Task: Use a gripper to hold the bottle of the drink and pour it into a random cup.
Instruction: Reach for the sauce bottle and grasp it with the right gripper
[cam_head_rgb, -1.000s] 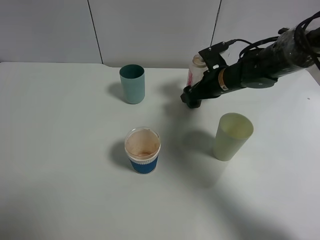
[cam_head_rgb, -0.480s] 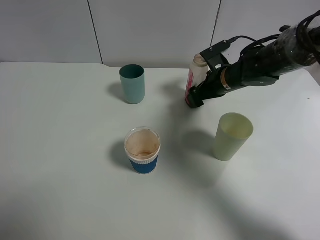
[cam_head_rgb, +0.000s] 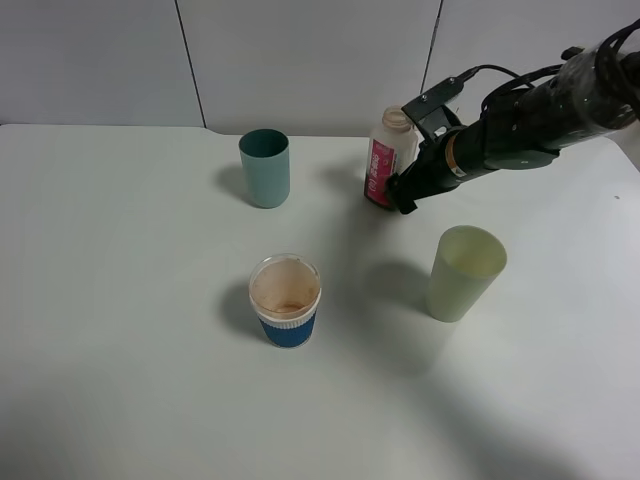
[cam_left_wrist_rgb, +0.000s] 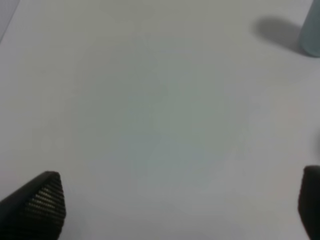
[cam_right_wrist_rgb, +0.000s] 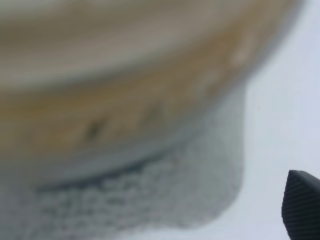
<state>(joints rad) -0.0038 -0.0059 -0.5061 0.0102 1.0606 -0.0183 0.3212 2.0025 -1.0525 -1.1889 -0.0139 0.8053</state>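
The bottle (cam_head_rgb: 385, 158), translucent white with a pink-red label and an open neck, stands upright at the back of the table. My right gripper (cam_head_rgb: 400, 190) is right beside it, on its right side near the base, with its jaws open. In the right wrist view the bottle (cam_right_wrist_rgb: 125, 100) fills the picture, blurred and very close, and one fingertip (cam_right_wrist_rgb: 301, 202) shows at the edge. The cup (cam_head_rgb: 285, 300), white with a blue band and a brown-stained inside, stands in the middle front. My left gripper (cam_left_wrist_rgb: 172, 207) is open over bare table.
A teal cup (cam_head_rgb: 265, 167) stands at the back, left of the bottle; its edge also shows in the left wrist view (cam_left_wrist_rgb: 312, 30). A taller pale green cup (cam_head_rgb: 465, 272) stands in front of the right arm. The white table (cam_head_rgb: 120, 300) meets a grey wall behind.
My right gripper has drawn back to the right from in front of the bottle, so the bottle's label now shows in full. The cups have not moved.
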